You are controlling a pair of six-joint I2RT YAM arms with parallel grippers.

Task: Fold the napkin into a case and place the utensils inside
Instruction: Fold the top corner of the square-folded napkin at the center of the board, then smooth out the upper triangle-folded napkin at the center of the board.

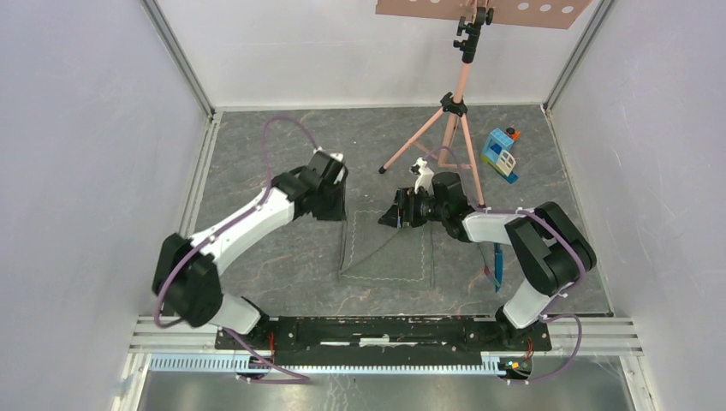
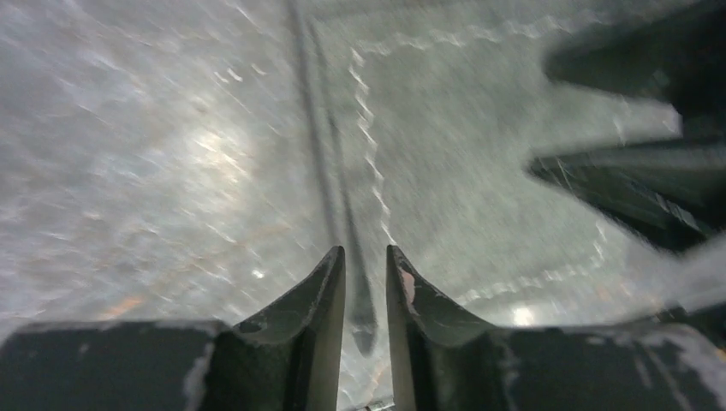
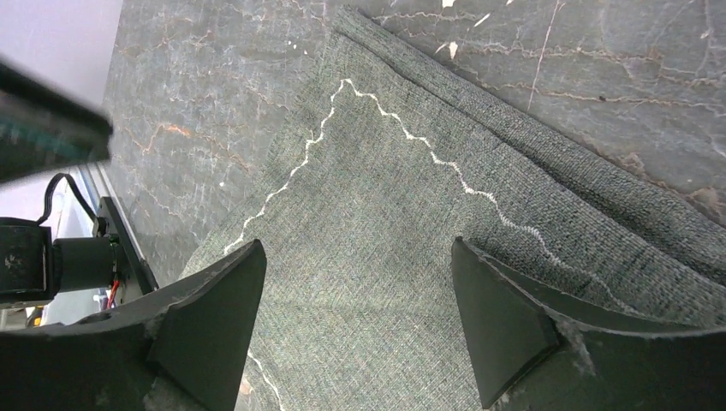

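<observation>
The dark grey napkin [image 1: 387, 248] lies on the marbled floor between the arms, its pale stitching showing. My left gripper [image 1: 332, 205] is at its far left corner. In the blurred left wrist view the jaws [image 2: 365, 257] stand a narrow slit apart, empty above the napkin's dark corner edge [image 2: 363, 321]. My right gripper [image 1: 392, 216] hovers over the napkin's far edge. It is wide open and empty [image 3: 355, 257] above the cloth [image 3: 377, 223]. The blue utensils [image 1: 496, 264] lie on the floor to the right, partly hidden under the right arm.
A pink tripod [image 1: 445, 128] stands at the back centre, close behind my right gripper. A blue-and-white toy block house [image 1: 501, 152] sits at the back right. White walls close in the left, right and back. My right gripper shows as dark shapes in the left wrist view [image 2: 633, 171].
</observation>
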